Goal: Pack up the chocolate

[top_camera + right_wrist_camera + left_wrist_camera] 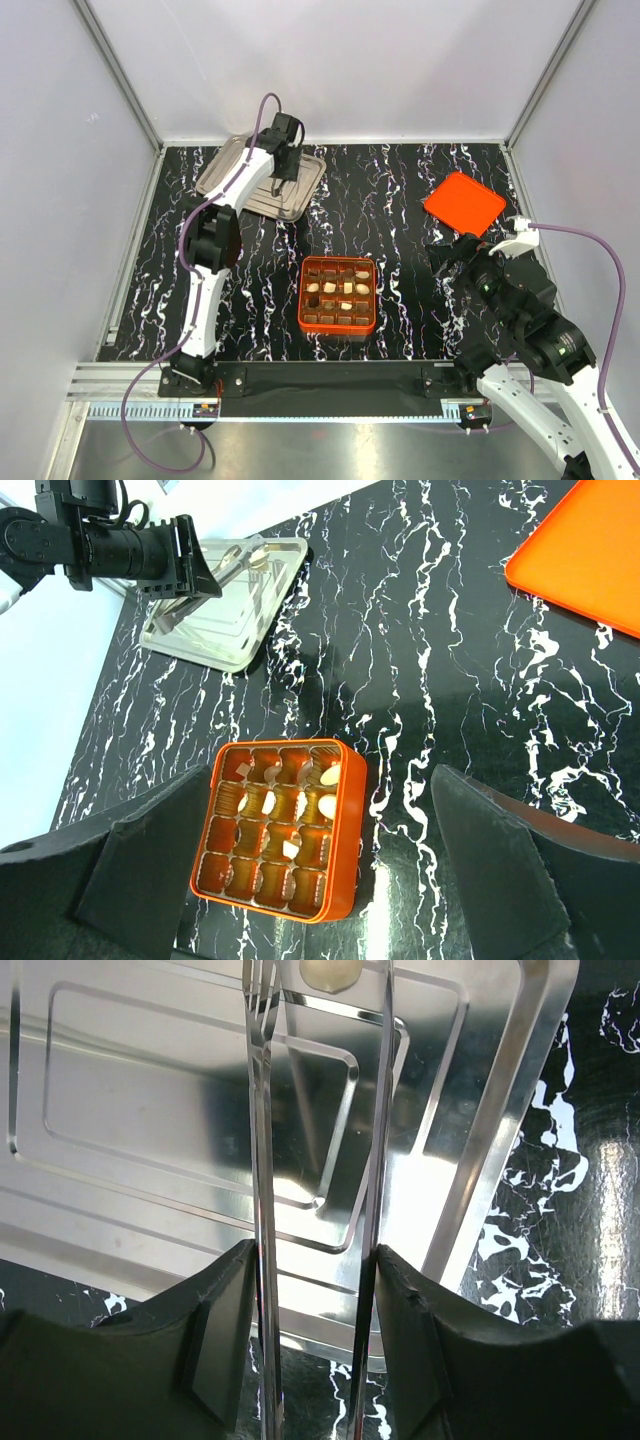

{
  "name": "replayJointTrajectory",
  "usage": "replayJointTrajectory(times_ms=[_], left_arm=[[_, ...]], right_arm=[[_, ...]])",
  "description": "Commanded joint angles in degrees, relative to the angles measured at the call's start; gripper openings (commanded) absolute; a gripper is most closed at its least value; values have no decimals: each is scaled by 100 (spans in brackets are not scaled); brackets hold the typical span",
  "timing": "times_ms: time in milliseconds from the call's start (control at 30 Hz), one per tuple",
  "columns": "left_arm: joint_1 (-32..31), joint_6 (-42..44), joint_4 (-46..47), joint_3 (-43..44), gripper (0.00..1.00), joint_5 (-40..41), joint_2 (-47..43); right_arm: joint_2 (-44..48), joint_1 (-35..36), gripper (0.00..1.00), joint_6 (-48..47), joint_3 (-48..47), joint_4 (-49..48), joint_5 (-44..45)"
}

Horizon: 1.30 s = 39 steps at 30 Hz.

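Over the tray (120,1090), left hand (314,1290) clasping tongs (262,1160), chocolate (330,970) between tips

Box (301,296) at table (400,200) centre-front, chocolate pieces (346,289) in its cells, tray (222,170) behind-left bearing one chocolate (330,972), lid (464,203) behind-right.

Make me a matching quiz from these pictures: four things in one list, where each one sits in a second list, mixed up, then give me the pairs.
Things:
1 orange box
2 orange lid
3 metal tray
4 cream-white chocolate piece

Places:
A far right of the table, lying flat
B on the tray, by the tips of the tongs
C middle of the table, open
D far left corner, below the left gripper

Pairs: 1-C; 2-A; 3-D; 4-B
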<state>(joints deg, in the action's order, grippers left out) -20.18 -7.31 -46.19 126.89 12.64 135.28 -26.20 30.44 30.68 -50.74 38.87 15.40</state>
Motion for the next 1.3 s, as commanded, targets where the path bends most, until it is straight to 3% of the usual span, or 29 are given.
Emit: replayJointTrajectory(times_ms=[0,533,733,1267], left_arm=[[67,81,330,29,51,-51,51],[50,142,32,-296,44,-131,-327],[-3,327,-162,-314,44,466,-327],[-21,511,-162,-77,48,449,-161]], right_arm=[[-52,24,100,-53,12,-275,16],[0,15,99,-88,47,-293,104],[44,24,100,-53,-41,-205,42],[124,24,100,-27,-68,-161,77]])
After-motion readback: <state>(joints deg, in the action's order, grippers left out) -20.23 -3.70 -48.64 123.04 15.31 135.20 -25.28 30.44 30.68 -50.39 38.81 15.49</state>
